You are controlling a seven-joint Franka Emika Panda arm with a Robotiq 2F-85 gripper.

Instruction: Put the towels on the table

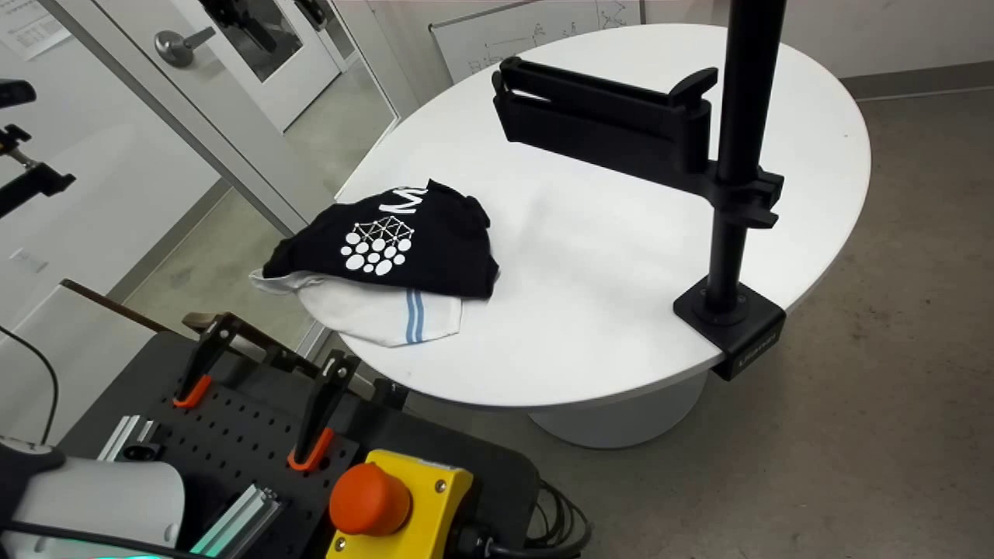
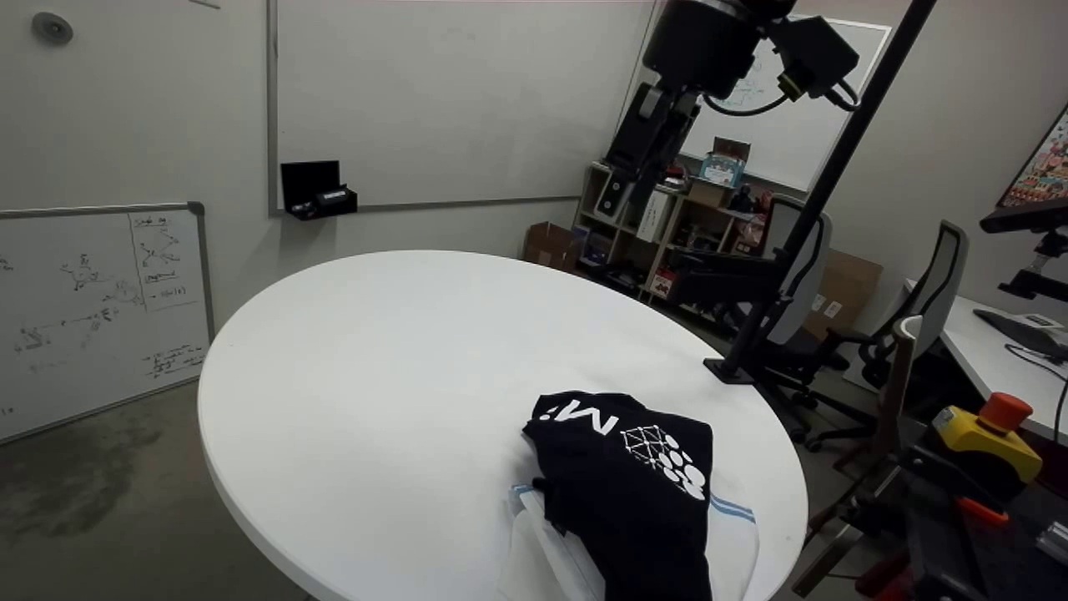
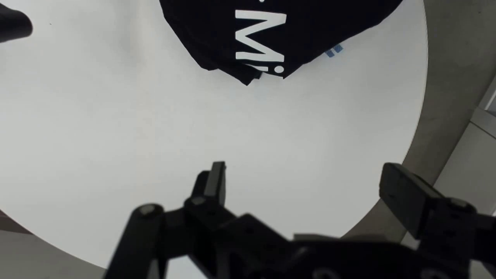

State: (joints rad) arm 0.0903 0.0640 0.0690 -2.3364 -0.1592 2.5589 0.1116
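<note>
The black towel with white dotted print point(image 1: 458, 248) lies crumpled on top of the white towel with blue stripes point(image 1: 365, 314). Both rest on the round white table point(image 1: 590, 326) near its edge. They also show in an exterior view, the black towel point(image 2: 626, 492) over the white towel point(image 2: 734, 542). In the wrist view the black towel point(image 3: 321, 23) is at the top, with a bit of the white towel's blue stripe point(image 3: 334, 50) beside it. My gripper point(image 3: 304, 170) is open and empty, fingers wide apart. In an exterior view the gripper point(image 2: 627, 194) hangs low over the table, apart from the towels.
A black clamp stand point(image 1: 730, 303) with a tall post and folded arm is fixed to the table edge; it also shows in an exterior view point(image 2: 734, 370). A dark bench beside the table carries orange-tipped clamps point(image 1: 314, 450) and a yellow box with a red button point(image 1: 411, 505).
</note>
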